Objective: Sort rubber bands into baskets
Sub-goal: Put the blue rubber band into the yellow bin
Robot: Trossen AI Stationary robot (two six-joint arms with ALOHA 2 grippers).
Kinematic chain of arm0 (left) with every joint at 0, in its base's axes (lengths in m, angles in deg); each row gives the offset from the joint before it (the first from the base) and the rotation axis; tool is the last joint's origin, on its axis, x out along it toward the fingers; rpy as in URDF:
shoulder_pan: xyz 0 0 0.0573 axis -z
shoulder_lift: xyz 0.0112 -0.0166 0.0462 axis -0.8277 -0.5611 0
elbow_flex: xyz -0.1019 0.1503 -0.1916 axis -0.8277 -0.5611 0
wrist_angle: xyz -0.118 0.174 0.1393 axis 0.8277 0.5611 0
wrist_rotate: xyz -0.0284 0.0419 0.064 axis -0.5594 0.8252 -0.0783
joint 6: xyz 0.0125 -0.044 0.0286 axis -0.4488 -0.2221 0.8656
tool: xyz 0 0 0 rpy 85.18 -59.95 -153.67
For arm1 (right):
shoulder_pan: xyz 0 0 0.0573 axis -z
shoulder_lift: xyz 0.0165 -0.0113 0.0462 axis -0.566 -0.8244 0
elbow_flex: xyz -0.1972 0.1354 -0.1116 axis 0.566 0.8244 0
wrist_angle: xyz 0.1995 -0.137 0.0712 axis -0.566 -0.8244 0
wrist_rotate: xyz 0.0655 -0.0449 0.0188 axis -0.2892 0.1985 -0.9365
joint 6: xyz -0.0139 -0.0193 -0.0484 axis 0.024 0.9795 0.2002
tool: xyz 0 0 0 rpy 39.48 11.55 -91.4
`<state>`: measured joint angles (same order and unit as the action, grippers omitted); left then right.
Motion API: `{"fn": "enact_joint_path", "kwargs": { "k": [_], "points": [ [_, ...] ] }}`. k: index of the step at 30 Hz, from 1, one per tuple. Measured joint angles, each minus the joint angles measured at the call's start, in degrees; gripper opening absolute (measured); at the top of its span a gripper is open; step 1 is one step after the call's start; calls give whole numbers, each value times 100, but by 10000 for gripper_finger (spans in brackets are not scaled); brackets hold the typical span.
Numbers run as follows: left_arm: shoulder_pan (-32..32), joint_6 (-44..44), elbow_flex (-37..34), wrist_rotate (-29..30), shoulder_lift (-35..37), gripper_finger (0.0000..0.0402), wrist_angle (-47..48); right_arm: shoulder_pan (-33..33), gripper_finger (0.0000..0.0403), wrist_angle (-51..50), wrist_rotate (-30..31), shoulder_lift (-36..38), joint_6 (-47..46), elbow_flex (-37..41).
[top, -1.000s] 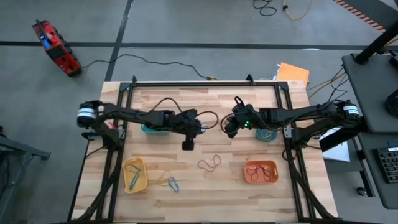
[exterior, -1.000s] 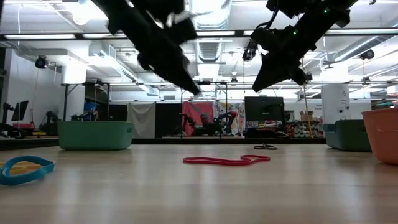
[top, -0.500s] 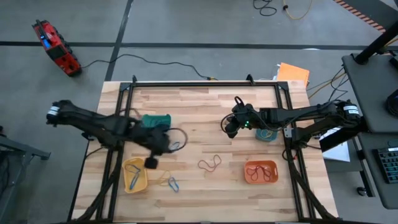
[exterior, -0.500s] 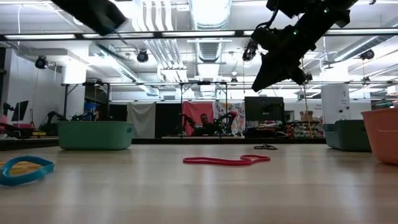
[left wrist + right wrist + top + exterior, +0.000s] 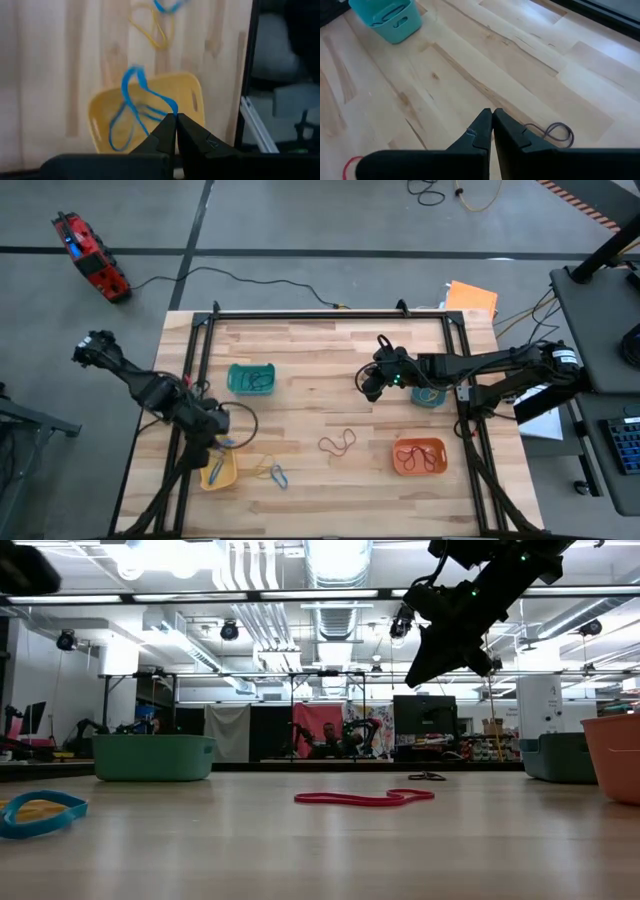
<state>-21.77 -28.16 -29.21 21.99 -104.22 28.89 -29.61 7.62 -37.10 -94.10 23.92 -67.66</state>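
My left gripper (image 5: 175,116) is shut on a blue rubber band (image 5: 134,82) above the yellow basket (image 5: 218,464), near the table's left front. My right gripper (image 5: 492,112) is shut and empty, held above the table right of centre (image 5: 368,386), beside the blue basket (image 5: 430,394). The teal-green basket (image 5: 250,378) holds dark bands. The orange basket (image 5: 418,456) holds red-brown bands. A red-brown band (image 5: 337,442) lies flat on the table's middle. A grey band (image 5: 555,132) lies on the wood ahead of my right gripper. My left gripper pinches the blue band at one point of its loop (image 5: 170,109) between the two fingertips, which point down from above. The band spreads away from the fingers over the yellow basket (image 5: 190,90). More blue loops (image 5: 117,140) show in the basket; whether they belong to the held band I cannot tell.
A yellow band and a blue band (image 5: 272,473) lie on the table right of the yellow basket, also at the low view's left (image 5: 40,810). A black frame rail (image 5: 190,380) runs along the table's left side, another (image 5: 462,380) along its right.
My left gripper has swung from the table's middle, right of the teal-green basket, toward the left and near edges, and now stands over the yellow basket. In the low view it has left the middle of the picture.
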Motion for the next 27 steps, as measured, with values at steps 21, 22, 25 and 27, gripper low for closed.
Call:
{"fn": "enact_joint_path", "kwargs": {
  "k": [21,22,25,27],
  "points": [
    [619,-1245,-1369,-526,-389,0,-911,0,9,0,0,0,-47,0],
    [619,-1353,-1408,-526,-389,0,-920,0,9,0,0,0,-47,0],
    [619,-1570,-1491,-524,-391,5,-915,0,9,0,0,0,-36,0],
    [619,-1622,-1501,-523,-393,14,-924,0,9,0,0,0,-34,0]
  ]
}}
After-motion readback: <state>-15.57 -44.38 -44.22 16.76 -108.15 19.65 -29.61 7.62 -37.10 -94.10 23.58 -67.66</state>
